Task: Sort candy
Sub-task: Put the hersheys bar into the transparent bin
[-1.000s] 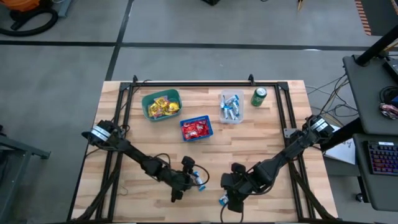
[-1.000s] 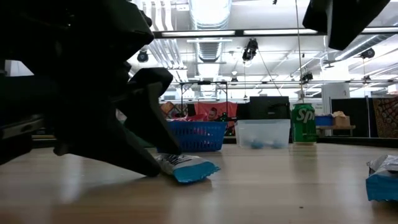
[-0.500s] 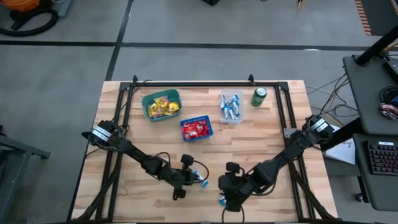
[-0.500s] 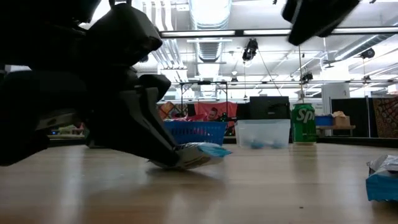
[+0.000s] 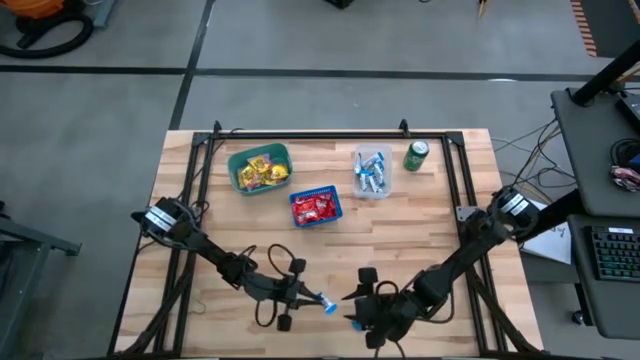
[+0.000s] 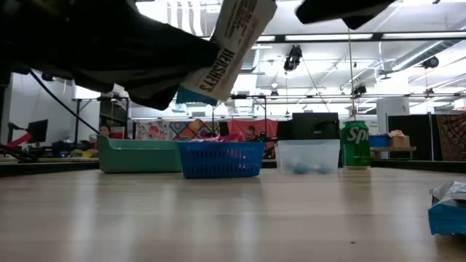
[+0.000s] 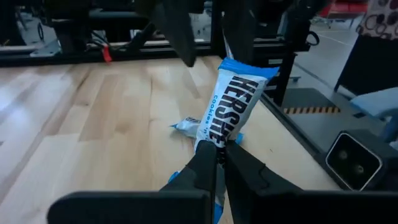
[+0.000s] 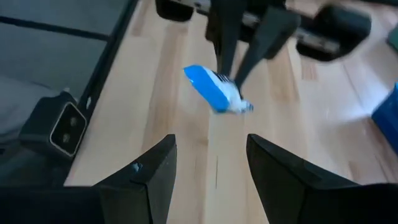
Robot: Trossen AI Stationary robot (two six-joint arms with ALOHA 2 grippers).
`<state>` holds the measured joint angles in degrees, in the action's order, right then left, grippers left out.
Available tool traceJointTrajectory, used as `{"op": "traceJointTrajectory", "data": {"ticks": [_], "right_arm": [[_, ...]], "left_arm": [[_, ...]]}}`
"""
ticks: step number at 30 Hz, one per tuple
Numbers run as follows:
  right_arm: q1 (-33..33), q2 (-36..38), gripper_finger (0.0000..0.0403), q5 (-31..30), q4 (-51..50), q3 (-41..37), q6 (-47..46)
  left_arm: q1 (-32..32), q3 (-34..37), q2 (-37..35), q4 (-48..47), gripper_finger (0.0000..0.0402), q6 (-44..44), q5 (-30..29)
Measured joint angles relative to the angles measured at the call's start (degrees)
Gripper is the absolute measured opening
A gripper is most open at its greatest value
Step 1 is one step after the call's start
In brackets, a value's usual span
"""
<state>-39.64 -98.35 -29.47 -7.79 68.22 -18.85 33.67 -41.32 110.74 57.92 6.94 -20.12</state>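
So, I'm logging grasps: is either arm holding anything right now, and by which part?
The left gripper holds a blue-and-white candy bar, fingers pinched on one end of its wrapper, lifted off the table. The right gripper is open and holds nothing.

I read "HERSHEY'S" on the blue-and-white candy bar (image 7: 231, 109), and "Sp" on the green can (image 6: 355, 145).
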Motion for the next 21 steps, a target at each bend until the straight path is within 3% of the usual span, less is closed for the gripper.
{"op": "traceJointTrajectory", "data": {"ticks": [7,14,17,21], "right_arm": [[1.2,-0.1,0.0187,-0.5,14.2,-3.7,9.4],[1.9,-0.1,0.0185,1.4,21.7,-6.4,13.4],[1.9,0.0,0.0163,1.5,22.1,-6.4,13.7],[2.0,0.0,0.0099,4.0,22.2,-6.2,14.7]], "left_arm": [[0.0,-1.9,-0.1,0.3,0.0000,1.1,-0.2],[0.0,-5.1,-0.1,0.3,0.0000,0.6,0.1],[0.0,-5.8,-0.1,0.4,0.0000,0.5,0.1],[0.0,-5.8,-0.1,0.0,0.0000,0.5,0.3]]}}
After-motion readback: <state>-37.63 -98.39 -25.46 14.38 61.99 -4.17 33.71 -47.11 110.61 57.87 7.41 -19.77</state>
